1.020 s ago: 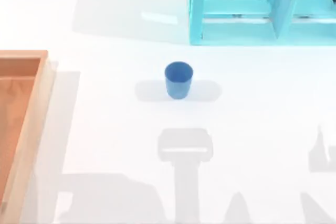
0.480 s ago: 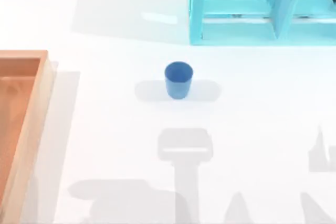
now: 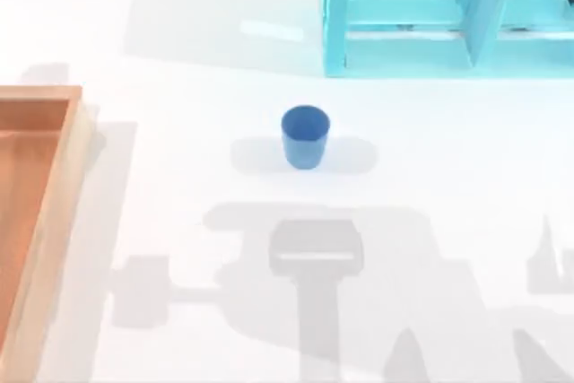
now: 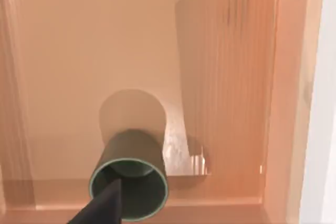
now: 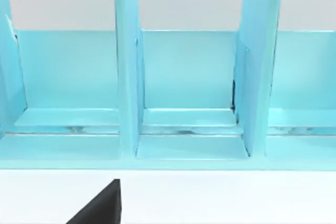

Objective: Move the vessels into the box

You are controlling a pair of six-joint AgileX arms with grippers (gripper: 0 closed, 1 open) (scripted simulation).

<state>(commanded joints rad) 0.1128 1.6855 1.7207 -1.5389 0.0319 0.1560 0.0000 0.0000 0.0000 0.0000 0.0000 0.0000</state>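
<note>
The olive-grey cup (image 4: 129, 182) is at the wooden box (image 4: 286, 103), one left finger (image 4: 102, 207) dipping into it; grip unclear. The blue cup (image 3: 305, 136) is standing mid-table amid open room.

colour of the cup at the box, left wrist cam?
Dark olive-grey cup, greener at the rim, at the orange-brown box. Left wrist view shows it best.
</note>
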